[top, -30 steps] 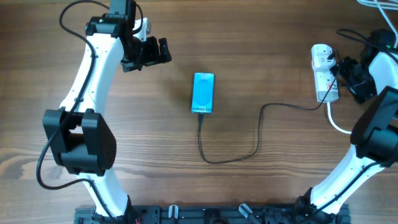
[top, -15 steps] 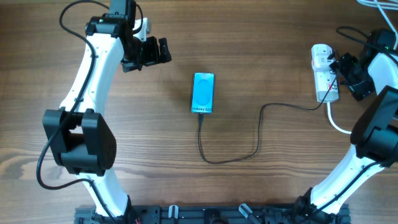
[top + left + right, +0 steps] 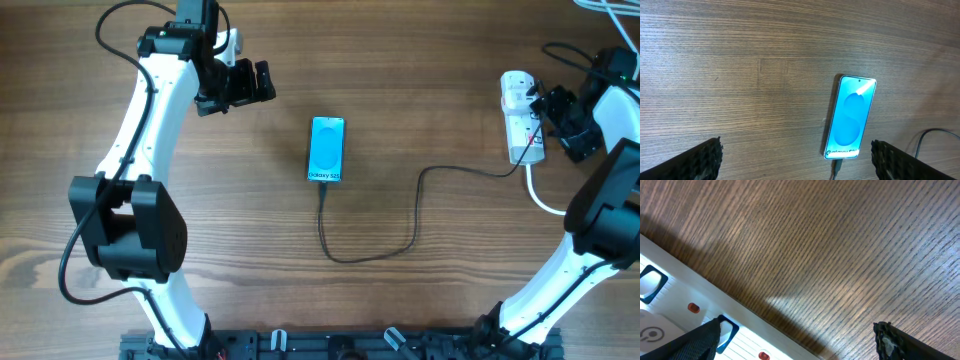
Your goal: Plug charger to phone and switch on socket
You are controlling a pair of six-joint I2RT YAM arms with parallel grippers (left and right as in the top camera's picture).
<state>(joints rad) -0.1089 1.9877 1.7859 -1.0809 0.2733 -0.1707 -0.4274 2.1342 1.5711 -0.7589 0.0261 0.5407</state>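
Note:
The phone (image 3: 327,149) lies flat mid-table with its teal screen up. It also shows in the left wrist view (image 3: 850,117). The black charger cable (image 3: 400,228) runs from the phone's near short edge, loops right and reaches the white socket strip (image 3: 519,116) at the far right. Its connector (image 3: 836,167) sits at the phone's edge. My left gripper (image 3: 250,84) is open and empty, up left of the phone. My right gripper (image 3: 553,107) is open and empty, beside the strip's right side. The strip's red marks show in the right wrist view (image 3: 692,308).
A thick white cord (image 3: 537,190) curves from the strip toward the right arm. White cables (image 3: 570,55) lie at the far right corner. The arm bases stand along the near table edge (image 3: 330,345).
My right gripper has shifted slightly up along the strip. The left arm, phone and cable have not moved.

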